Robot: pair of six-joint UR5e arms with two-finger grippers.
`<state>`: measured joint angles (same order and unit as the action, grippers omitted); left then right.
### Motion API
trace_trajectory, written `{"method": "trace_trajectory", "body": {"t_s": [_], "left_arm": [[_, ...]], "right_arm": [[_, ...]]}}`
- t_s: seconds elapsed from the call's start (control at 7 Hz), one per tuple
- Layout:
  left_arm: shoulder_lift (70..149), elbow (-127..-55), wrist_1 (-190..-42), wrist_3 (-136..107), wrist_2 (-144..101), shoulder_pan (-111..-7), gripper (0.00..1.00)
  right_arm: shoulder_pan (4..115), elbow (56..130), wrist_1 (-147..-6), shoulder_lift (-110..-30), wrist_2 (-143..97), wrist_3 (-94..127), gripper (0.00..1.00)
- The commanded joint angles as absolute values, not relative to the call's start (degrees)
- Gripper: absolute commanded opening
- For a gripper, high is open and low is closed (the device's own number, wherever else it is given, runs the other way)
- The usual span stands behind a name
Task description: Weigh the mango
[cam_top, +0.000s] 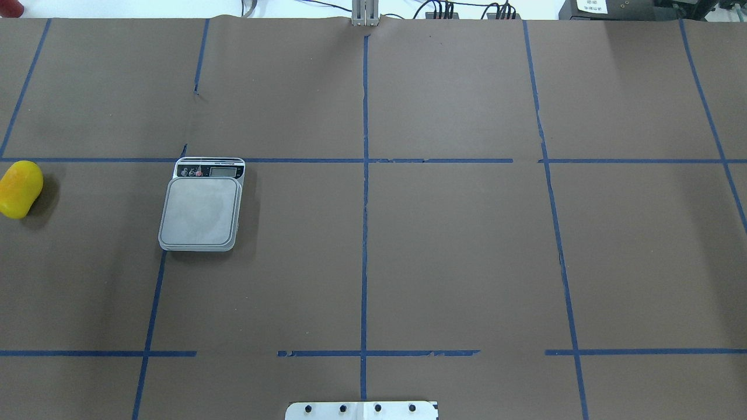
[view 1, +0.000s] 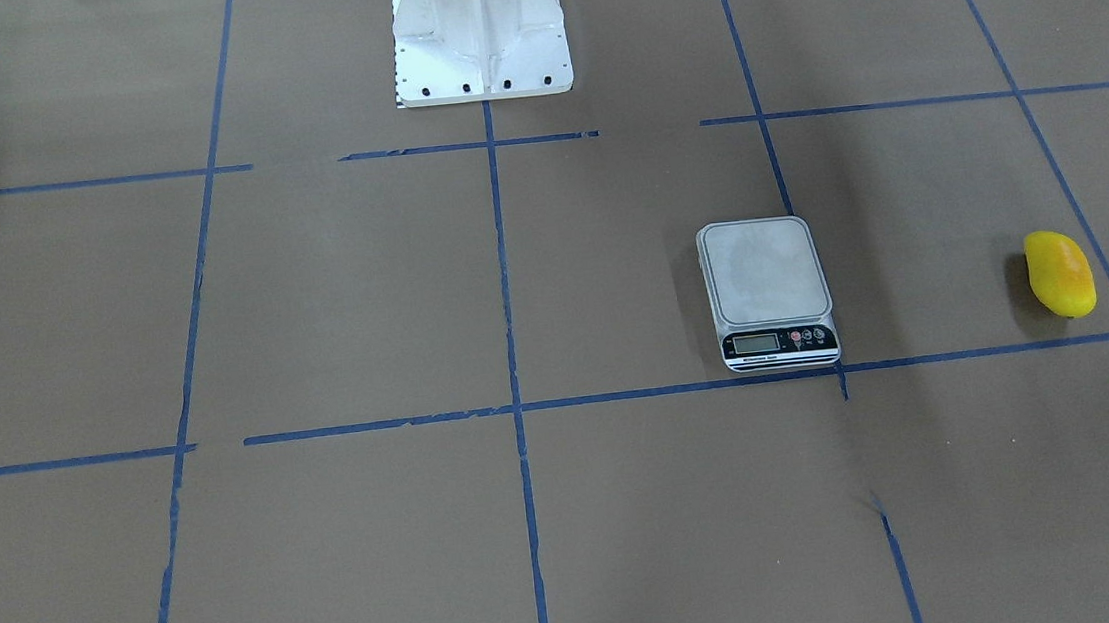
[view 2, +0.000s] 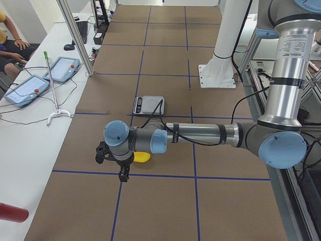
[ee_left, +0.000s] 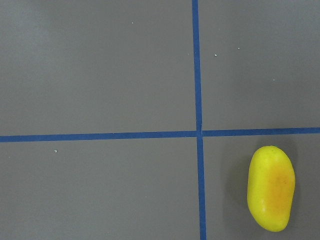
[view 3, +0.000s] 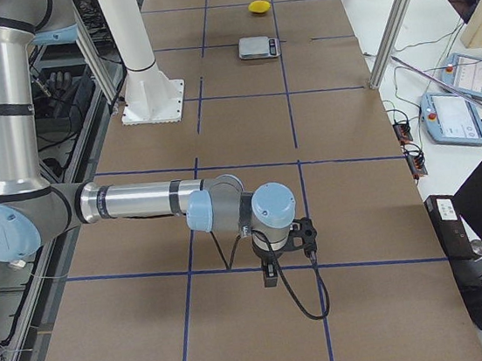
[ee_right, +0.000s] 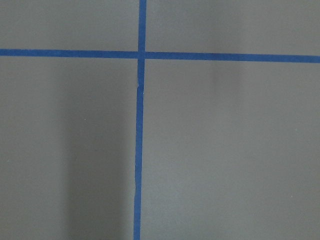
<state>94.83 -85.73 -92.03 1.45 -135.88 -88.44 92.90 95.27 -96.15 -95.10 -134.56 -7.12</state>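
The mango (view 1: 1060, 273) lies on the brown table, yellow with an orange blush, at the far left of the overhead view (cam_top: 20, 188). The scale (view 1: 764, 273) stands apart from it, nearer the table's middle (cam_top: 201, 211), its platform bare. My left gripper (view 2: 122, 173) hangs above the table just beside the mango (view 2: 143, 157); its wrist view shows the mango (ee_left: 271, 188) at the lower right. My right gripper (view 3: 270, 275) hangs over bare table far from the scale (view 3: 259, 47). Both grippers show only in the side views, so I cannot tell whether they are open or shut.
The white robot pedestal (view 1: 480, 32) stands at the table's robot side. Blue tape lines (cam_top: 365, 175) grid the brown cover. A side bench holds tablets (view 2: 30, 85), cables and a red bottle (view 2: 12, 212). A person (view 2: 7, 45) sits at the far left.
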Motion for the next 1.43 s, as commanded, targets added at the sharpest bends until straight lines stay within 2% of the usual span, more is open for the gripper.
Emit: {"method": "trace_trajectory", "body": {"t_s": [0.0,0.29,1.29], "left_arm": [[94.9,-85.9,-95.7,-4.1,-136.0,-80.5,1.0],[94.7,-82.5,-105.2,-11.7,-135.7,-75.7,1.0],[97.1,-72.9,-117.3,-20.2,-135.5,-65.5,1.0]], "right_arm": [[92.9,95.3,-96.2,-95.1,-134.6,-7.1,1.0],[92.9,95.3,-96.2,-95.1,-134.6,-7.1,1.0],[92.9,95.3,-96.2,-95.1,-134.6,-7.1,1.0]]}}
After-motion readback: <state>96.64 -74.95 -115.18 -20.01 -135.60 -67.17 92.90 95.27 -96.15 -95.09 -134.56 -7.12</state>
